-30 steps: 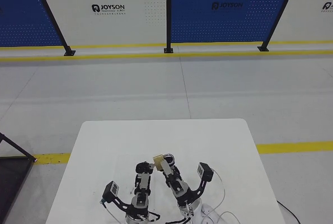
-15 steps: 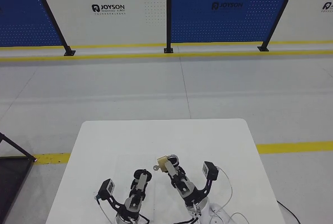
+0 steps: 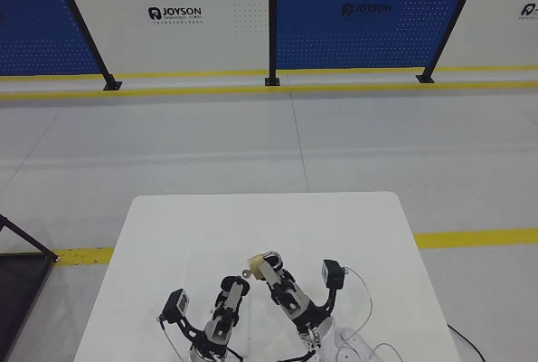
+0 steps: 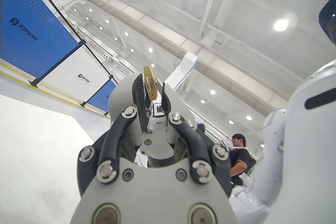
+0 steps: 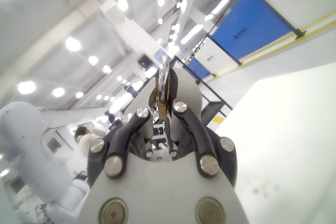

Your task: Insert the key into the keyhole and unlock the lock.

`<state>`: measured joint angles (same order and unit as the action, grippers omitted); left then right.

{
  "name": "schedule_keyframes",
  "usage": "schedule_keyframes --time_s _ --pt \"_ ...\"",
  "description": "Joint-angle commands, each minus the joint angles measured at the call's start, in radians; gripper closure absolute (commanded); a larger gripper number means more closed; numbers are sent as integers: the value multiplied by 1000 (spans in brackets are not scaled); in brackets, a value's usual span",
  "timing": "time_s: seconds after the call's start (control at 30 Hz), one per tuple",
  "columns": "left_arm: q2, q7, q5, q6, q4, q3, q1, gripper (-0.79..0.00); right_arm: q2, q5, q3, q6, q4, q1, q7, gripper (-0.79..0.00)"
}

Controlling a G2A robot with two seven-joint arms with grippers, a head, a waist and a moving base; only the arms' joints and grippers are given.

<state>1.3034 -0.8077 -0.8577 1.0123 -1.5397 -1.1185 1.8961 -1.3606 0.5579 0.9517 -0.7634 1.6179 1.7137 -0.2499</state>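
1. While the right hand (image 3: 267, 270) stays clamped on the brass lock (image 3: 259, 263) above the bench's (image 3: 250, 217) near part, the left hand (image 3: 242, 283) has edged back toward it.
2. The key's (image 4: 150, 86) silver-grey head lies at the left hand's tip, just beside the lock; whether that hand grips it, I cannot tell.
3. The bench is white. It stands on pale floor with yellow lines (image 3: 486, 238), and blue and white panels (image 3: 359, 32) stand behind.
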Motion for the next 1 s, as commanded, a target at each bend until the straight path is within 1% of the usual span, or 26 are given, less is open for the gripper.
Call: schedule_keyframes --time_s 0.0,0.17,0.27,0.47,0.57,0.6,0.63,0.67,0.97 --pt "1 0 -1 0 0 -2 -1 -200 1 4 -3 3 1 1 7 0" --pt "3 -9 -10 -9 2 -5 0 -197 3 4 -4 6 4 2 15 0" --pt "5 -11 -12 -11 5 -3 -1 -169 4 8 -4 5 6 4 17 0" --pt "8 -16 -28 -16 8 0 -1 -157 7 12 -6 9 8 5 27 0" --pt "9 -23 -37 -23 10 0 -1 -123 8 13 -8 10 8 5 31 0" --pt "10 -24 -40 -25 10 0 -1 -46 8 14 -9 10 8 5 33 0" --pt "10 -26 -43 -28 10 0 -1 -9 9 15 -9 11 8 5 35 0" --pt "10 -29 -47 -30 11 0 -1 0 9 17 -9 11 8 5 37 0" --pt "13 -63 -93 -63 13 -4 0 0 13 42 -14 17 11 8 40 0"
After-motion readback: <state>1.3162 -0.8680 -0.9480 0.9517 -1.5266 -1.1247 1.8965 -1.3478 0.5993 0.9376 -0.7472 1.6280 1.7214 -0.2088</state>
